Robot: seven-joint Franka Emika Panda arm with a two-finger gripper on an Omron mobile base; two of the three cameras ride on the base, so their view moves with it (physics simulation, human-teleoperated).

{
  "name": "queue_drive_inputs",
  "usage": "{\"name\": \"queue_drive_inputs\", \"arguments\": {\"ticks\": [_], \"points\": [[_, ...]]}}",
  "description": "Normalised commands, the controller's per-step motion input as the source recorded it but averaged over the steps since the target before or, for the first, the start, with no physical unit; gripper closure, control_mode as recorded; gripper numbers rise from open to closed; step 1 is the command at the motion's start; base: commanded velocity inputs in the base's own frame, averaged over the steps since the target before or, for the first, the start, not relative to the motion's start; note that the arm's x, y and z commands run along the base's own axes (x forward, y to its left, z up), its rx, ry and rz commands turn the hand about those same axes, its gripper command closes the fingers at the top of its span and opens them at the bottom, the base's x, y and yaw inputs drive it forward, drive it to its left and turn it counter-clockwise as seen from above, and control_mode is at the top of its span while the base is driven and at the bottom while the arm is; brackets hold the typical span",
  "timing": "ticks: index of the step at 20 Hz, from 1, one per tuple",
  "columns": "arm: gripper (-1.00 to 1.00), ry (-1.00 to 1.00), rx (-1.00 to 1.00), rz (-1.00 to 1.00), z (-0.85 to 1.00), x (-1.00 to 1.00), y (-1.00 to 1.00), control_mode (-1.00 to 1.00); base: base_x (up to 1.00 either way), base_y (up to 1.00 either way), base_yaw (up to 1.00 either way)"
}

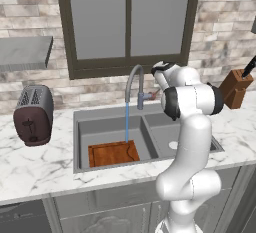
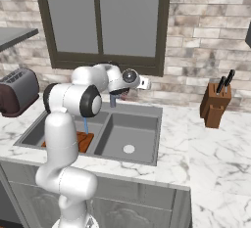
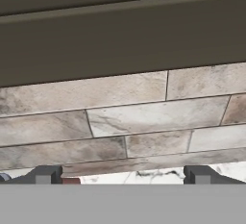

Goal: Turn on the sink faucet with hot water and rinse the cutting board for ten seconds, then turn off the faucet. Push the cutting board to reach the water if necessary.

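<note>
— Water (image 1: 126,122) runs from the faucet (image 1: 134,84) onto the board (image 1: 113,153), which lies flat in the sink's (image 1: 80,142) left basin.
— And the gripper (image 3: 122,175)?
— Jaws wide apart, empty, by the lever (image 3: 70,181) behind the spout.
— How will things handle?
— Board looks stiff and probably slick when wet; push its edge, don't pinch. The lever is small and rigid: nudge its red tip.

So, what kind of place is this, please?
A simulated home kitchen, most likely: a marble counter with a double sink and running faucet, a toaster, and a knife block.
</note>
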Motion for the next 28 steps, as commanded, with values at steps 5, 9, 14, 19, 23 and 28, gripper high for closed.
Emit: {"name": "queue_drive_inputs", "arguments": {"ticks": [5,9,14,19,23,28], "points": [[-1.00,0.00,0.00,0.00,0.00,0.00,0.00,-1.00,0.00,0.00,0.00],[-1.00,0.00,0.00,0.00,0.00,0.00,0.00,-1.00,0.00,0.00,0.00],[-1.00,0.00,0.00,0.00,0.00,0.00,0.00,-1.00,0.00,0.00,0.00],[-1.00,0.00,0.00,0.00,0.00,0.00,0.00,-1.00,0.00,0.00,0.00],[-1.00,0.00,0.00,0.00,0.00,0.00,0.00,-1.00,0.00,0.00,0.00],[-1.00,0.00,0.00,0.00,0.00,0.00,0.00,-1.00,0.00,0.00,0.00]]}}
